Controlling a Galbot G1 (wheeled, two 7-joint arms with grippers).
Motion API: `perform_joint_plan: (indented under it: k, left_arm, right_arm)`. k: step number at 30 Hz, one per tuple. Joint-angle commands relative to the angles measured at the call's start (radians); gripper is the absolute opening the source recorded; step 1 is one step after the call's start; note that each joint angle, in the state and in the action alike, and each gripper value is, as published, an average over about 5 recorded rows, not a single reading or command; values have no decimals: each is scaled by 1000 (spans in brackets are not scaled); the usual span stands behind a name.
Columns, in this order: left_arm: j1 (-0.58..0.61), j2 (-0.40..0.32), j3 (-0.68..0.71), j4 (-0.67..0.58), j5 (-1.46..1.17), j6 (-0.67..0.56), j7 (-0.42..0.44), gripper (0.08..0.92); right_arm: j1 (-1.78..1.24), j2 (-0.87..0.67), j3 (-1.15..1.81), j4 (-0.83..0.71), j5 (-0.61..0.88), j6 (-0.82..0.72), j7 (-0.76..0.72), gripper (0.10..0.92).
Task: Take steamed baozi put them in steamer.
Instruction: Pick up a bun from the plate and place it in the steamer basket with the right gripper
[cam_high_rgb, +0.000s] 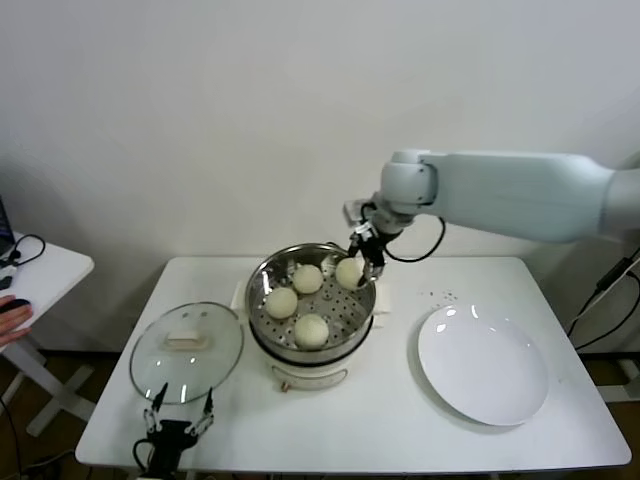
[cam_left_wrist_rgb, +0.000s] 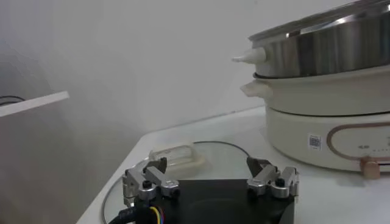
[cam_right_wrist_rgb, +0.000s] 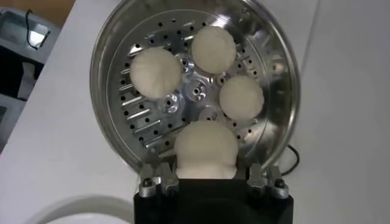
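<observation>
The right gripper (cam_high_rgb: 366, 262) hangs over the far right side of the steamer (cam_high_rgb: 262, 283) and squeezes one steamed baozi (cam_right_wrist_rgb: 206, 148) between its fingers. Three more buns (cam_high_rgb: 311, 330) sit on the holey floor inside the shiny pot, which stands in the middle of the white table (cam_high_rgb: 400, 420). The left gripper (cam_high_rgb: 178, 417) waits low at the near edge with its fingers spread wide, just by the glass lid (cam_high_rgb: 186, 351), and the white plate (cam_high_rgb: 484, 365) lies to the right of the steamer.
</observation>
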Motion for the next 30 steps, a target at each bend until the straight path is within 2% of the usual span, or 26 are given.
perform_joint_plan:
  k: [1, 22, 25, 30]
  left_arm:
    - [-2, 2, -1, 1, -4, 0, 0, 823]
    - [-6, 1, 0, 1, -5, 0, 1, 823]
    - [-6, 1, 0, -1, -5, 1, 1, 823]
    - [-5, 1, 0, -7, -4, 3, 2, 823]
  right_arm:
    - [-151, 76, 47, -97, -64, -8, 17, 638]
    - [-166, 53, 45, -93, -93, 0, 7, 644]
    - [-157, 47, 50, -91, -85, 4, 5, 679]
    - [-107, 13, 54, -68, -42, 13, -20, 794]
